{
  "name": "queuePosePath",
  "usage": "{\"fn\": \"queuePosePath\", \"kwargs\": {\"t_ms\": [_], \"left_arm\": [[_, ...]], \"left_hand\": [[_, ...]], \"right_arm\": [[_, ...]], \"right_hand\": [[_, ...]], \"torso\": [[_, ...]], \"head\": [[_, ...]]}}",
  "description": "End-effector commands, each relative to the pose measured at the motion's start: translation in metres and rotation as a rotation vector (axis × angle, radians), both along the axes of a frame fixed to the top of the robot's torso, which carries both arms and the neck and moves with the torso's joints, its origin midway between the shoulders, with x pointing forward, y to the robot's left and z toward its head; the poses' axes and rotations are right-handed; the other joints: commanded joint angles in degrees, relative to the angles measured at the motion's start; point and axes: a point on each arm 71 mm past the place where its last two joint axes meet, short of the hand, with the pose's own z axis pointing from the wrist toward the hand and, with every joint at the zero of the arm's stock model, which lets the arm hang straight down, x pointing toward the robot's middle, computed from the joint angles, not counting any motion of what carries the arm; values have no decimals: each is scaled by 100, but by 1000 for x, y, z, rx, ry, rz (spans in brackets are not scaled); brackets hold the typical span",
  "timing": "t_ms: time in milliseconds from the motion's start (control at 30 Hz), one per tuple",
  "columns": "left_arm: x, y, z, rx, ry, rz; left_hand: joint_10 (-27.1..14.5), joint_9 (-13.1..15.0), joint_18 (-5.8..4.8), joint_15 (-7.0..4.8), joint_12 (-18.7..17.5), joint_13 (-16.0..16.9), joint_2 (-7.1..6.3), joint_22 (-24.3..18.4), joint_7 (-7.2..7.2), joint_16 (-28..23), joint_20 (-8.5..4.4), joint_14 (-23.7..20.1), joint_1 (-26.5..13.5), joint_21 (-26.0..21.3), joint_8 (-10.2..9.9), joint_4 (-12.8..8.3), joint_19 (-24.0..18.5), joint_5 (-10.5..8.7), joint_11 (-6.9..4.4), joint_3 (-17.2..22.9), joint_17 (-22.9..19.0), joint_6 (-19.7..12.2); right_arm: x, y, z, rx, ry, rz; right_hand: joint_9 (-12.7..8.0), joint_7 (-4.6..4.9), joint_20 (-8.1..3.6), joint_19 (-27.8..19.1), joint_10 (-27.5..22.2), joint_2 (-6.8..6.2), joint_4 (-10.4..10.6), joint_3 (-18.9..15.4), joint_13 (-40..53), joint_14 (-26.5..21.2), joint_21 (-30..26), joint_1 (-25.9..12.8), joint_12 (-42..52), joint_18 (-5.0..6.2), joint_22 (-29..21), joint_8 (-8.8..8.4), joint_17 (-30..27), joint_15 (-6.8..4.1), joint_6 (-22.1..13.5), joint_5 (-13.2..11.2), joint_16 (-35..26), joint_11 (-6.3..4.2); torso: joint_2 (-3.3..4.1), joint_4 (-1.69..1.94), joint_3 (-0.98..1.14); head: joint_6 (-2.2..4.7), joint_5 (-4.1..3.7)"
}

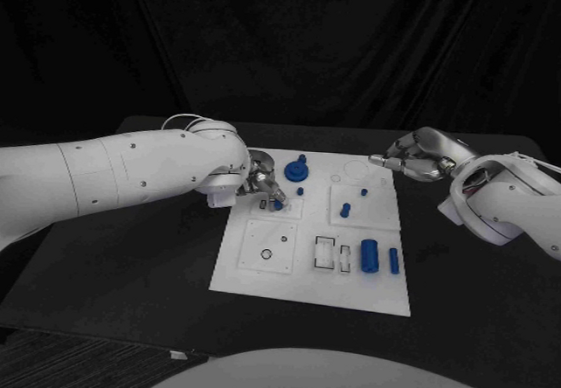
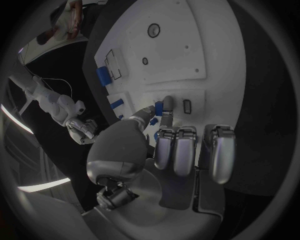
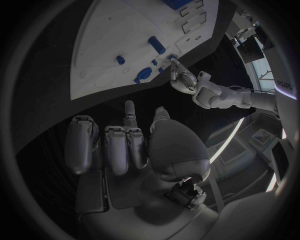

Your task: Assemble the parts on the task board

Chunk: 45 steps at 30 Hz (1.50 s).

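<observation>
The white task board lies in the middle of the black table. My left hand hovers low over the board's far left part and pinches a small blue part between thumb and a finger, close to a small slot. My right hand hangs above the board's far right corner, its fingers curled in with nothing in them. A round blue part stands just beyond the left hand. A blue cylinder and a slim blue piece lie on the board's right side.
Small blue pegs stand in the right middle panel. Empty rectangular slots and a round hole sit in the near half of the board. Black table surrounds the board on both sides.
</observation>
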Motion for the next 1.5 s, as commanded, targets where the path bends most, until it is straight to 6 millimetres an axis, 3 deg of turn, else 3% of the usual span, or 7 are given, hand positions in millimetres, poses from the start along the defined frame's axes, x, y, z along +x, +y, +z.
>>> {"fn": "queuePosePath", "kwargs": {"t_ms": [33, 200, 367, 1500], "left_arm": [[-1, -3, 0, -4, 28, -13], [-1, -3, -1, 6, 36, -15], [0, -2, 0, 2, 25, -11], [5, -3, 10, 69, 18, -57]], "left_hand": [[647, 90, 78, -114, 15, 1446, -58, 1238, -32, 59, -23, 645, 146, -45, -49, -181, 342, 242, -109, 680, 1535, 4], [647, 97, 82, -113, 15, 1446, -45, 1225, -29, 59, -23, 645, 153, -57, -48, -183, 330, 265, -107, 699, 1535, 3], [647, 160, 81, -114, 15, 1446, -59, 1229, -32, 59, -24, 645, 176, -59, -15, -222, 333, 475, -109, 766, 1535, 26], [647, 207, 84, -116, 15, 1446, -87, 1222, -38, 59, -26, 645, 135, -68, 15, -207, 327, 472, -112, 759, 1535, 54]], "right_arm": [[0, -1, -2, -5, 14, -10], [0, -1, -2, -5, 14, -10], [-1, -1, -3, -6, 17, -11], [-1, -1, -5, -6, 22, -10]], "right_hand": [[33, 17, 28, -46, 586, -7, 34, -117, 1510, 458, -92, 92, 95, 100, 1141, -24, 865, -7, 19, 93, -71, 41], [34, 18, 28, -50, 586, -4, 33, -120, 1510, 458, -100, 98, 95, 102, 1138, -26, 863, -6, 18, 94, -72, 41], [34, 18, 28, -50, 586, -4, 33, -120, 1510, 458, -100, 98, 95, 102, 1138, -26, 863, -6, 18, 94, -72, 41], [34, 18, 28, -50, 586, -4, 33, -120, 1510, 458, -100, 98, 95, 102, 1138, -26, 863, -6, 18, 94, -72, 41]], "torso": [[1, 1, 2], [2, 5, -2], [0, 5, -1], [3, 2, 0]], "head": [[-1, -1], [-1, -10], [-1, -7], [-1, 14]]}}
